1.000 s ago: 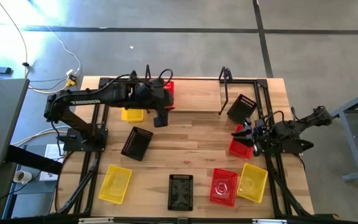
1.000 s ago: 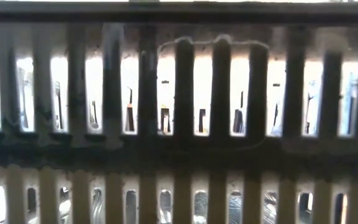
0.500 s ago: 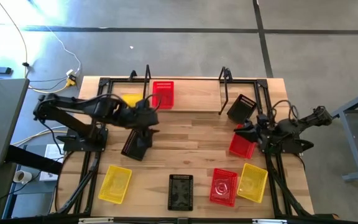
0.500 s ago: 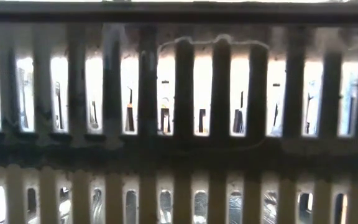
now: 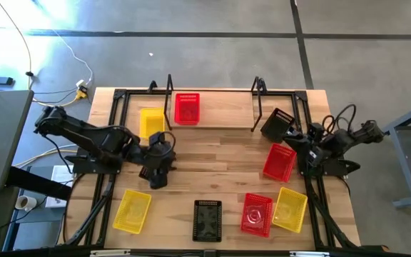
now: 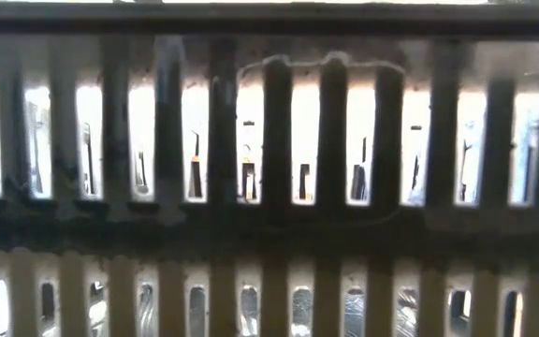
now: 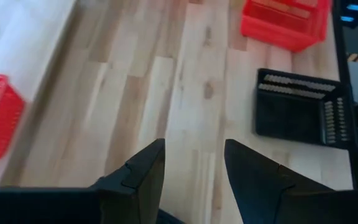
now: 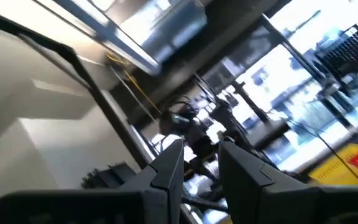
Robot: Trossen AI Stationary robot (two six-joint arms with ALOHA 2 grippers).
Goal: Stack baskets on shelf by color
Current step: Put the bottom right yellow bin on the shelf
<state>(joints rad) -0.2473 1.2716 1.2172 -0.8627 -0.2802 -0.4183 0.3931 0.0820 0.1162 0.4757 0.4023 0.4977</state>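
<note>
Hovering over a black basket (image 5: 153, 168), left gripper (image 7: 192, 163) part open, empty

Overhead camera straight down on table (image 5: 212, 153), low camera pressed against basket mesh (image 6: 269, 234), wrist cameras looking past end effectors

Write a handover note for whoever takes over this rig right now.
Left hand: open, empty, by a black basket on the table.
Right hand: open, empty, raised at the table's right edge.
Shelf: holds one red basket only.
Done: no stack yet.
Left: eight baskets off the shelf, including a yellow basket and a tilted black basket just outside its ends.
</note>
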